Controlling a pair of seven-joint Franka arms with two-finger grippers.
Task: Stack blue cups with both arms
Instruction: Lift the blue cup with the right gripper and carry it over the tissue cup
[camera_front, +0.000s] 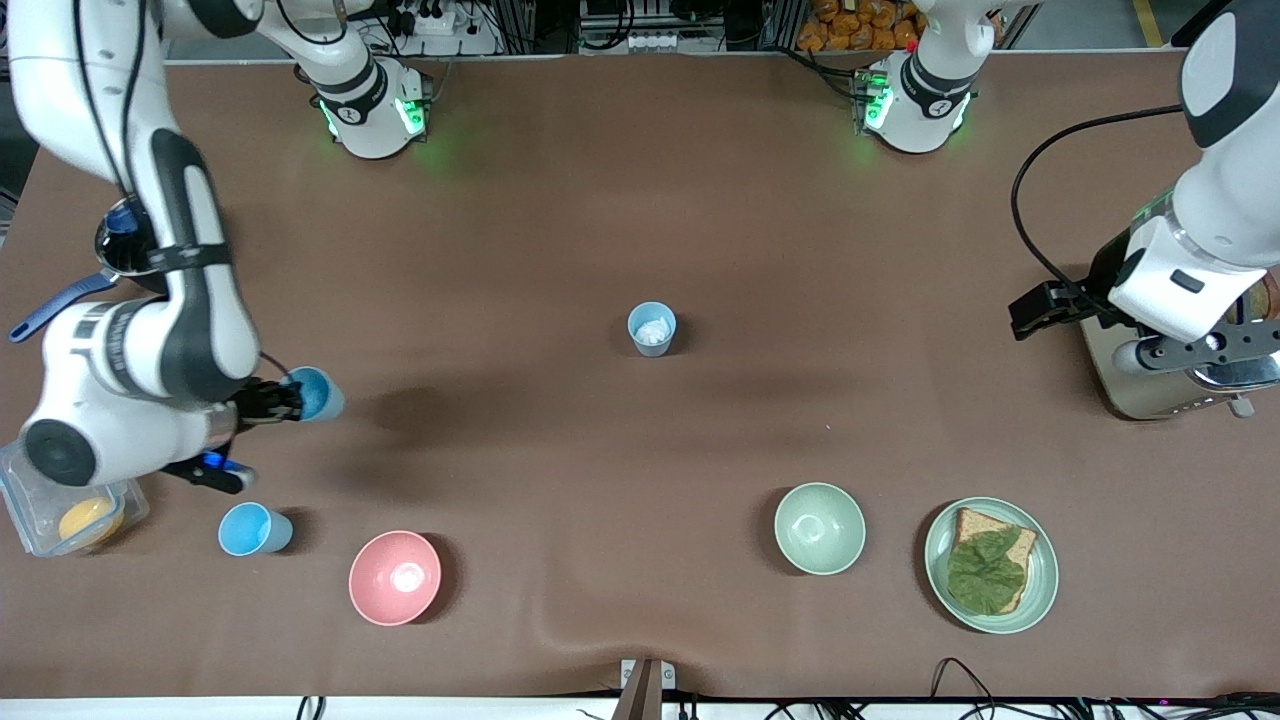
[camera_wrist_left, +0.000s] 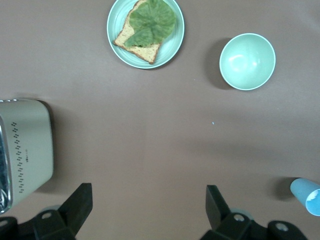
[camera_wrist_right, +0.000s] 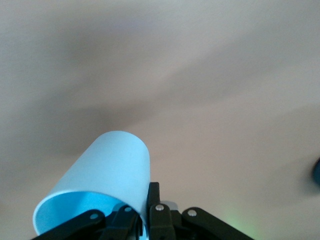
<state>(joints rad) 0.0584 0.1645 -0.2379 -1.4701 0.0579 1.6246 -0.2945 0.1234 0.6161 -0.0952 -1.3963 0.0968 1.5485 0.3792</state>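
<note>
Brown matting covered the long surface (camera_front: 640, 200) where two white robot arms worked at stacking blue cups. The right arm (camera_front: 150, 330) reached down over its own end of the surface, and the right gripper (camera_front: 275, 400) was clamped on the rim of a bright blue cup (camera_front: 318, 393), carried roughly upright above the matting; the right wrist view showed one finger inside the rim and one outside. The left arm (camera_front: 1215, 190) waited above a toaster (camera_front: 1165, 385) at its end, the left gripper (camera_wrist_left: 147, 202) spread apart and holding nothing.

A plate (camera_front: 1042, 590) with bread and a leaf, a pale green bowl (camera_front: 819, 528) and a pink bowl (camera_front: 394, 578) lined the edge nearest the front camera. A second bright blue cup (camera_front: 254, 529) stood upright beside the pink bowl, toward the right arm's end. A duller blue cup (camera_front: 651, 328) with something white inside stood alone near the middle, well apart from the rest.

By appearances the step in hand was the carry, with no cups stacked. The next move would call for straightening the held cup a little and lowering it squarely into a standing cup; which one could not be told.
</note>
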